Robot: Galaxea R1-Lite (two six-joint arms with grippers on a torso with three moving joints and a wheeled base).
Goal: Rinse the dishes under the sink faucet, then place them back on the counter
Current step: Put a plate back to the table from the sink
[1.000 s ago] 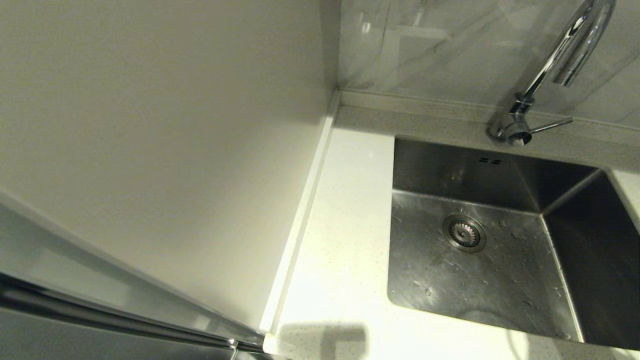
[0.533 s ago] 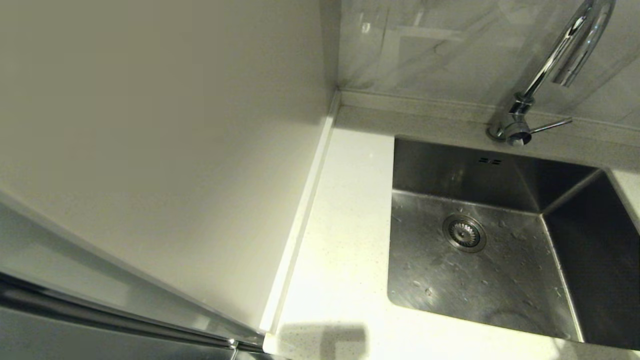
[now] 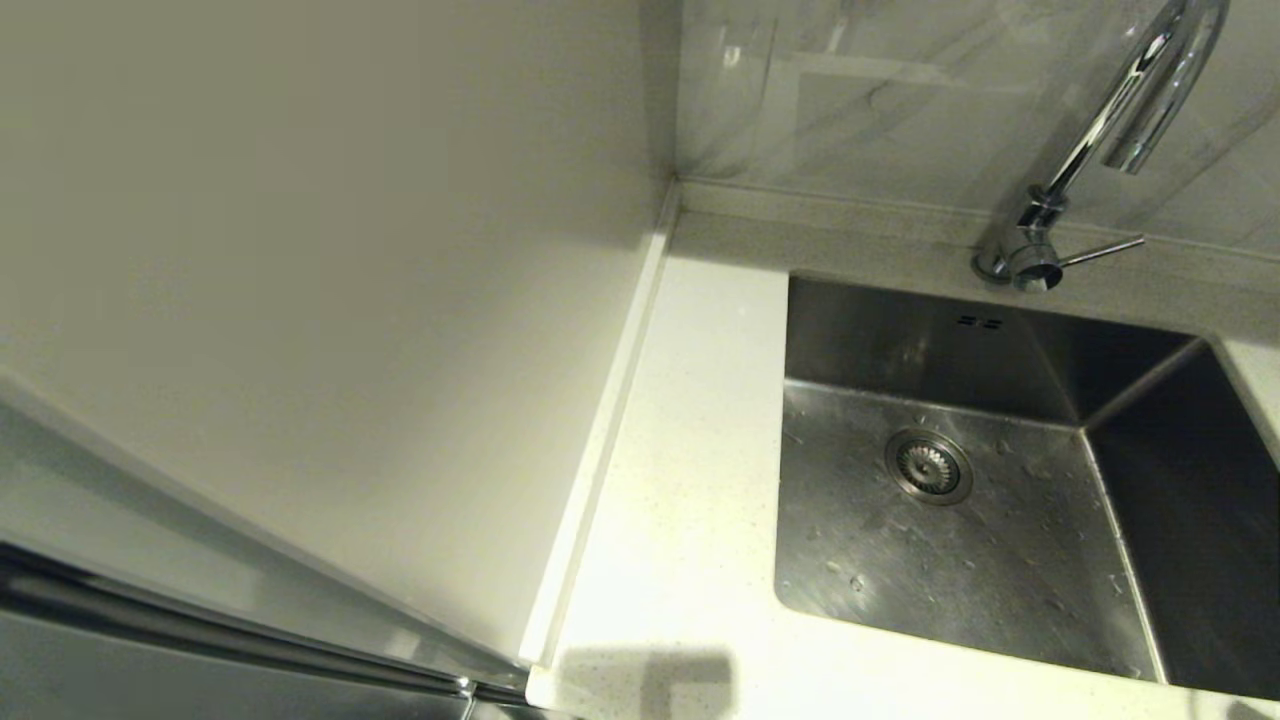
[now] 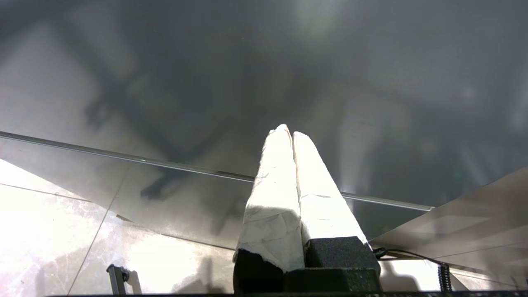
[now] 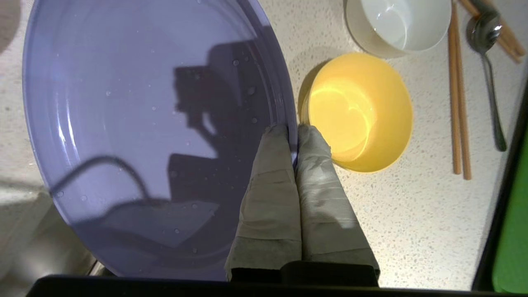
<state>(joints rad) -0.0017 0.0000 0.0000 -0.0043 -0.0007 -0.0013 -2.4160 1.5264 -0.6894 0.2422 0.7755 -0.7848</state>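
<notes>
Lilac plate (image 5: 136, 123) is the thing in play, and the right gripper (image 5: 293, 132) has it pinched by the rim, one wrapped finger on the inside face and the other on the outside, clamped tight on the edge. Water beads dot the plate's surface, and it hangs over the white speckled table (image 5: 396, 214), with the gripper's shadow falling across its well. Just beside the held rim sits a yellow bowl (image 5: 359, 111), upright on the table, and past it a white bowl (image 5: 398, 24), also upright. A pair of wooden chopsticks (image 5: 458, 103) lies alongside those bowls, with a metal spoon (image 5: 489, 70) next to them, and a green surface (image 5: 513, 231) shows at the table's far side behind a dark edge. Over in the head view neither arm appears: the steel sink (image 3: 960, 560) stands with droplets scattered on its floor around the round drain strainer (image 3: 928, 465), and the chrome faucet (image 3: 1120, 110) arches above its back rim, side lever (image 3: 1100, 250) sticking straight out. The left gripper (image 4: 292, 134) is parked away from the work, its two white-wrapped fingers pressed together with nothing between them, pointing at a dark glossy panel (image 4: 264, 74).
</notes>
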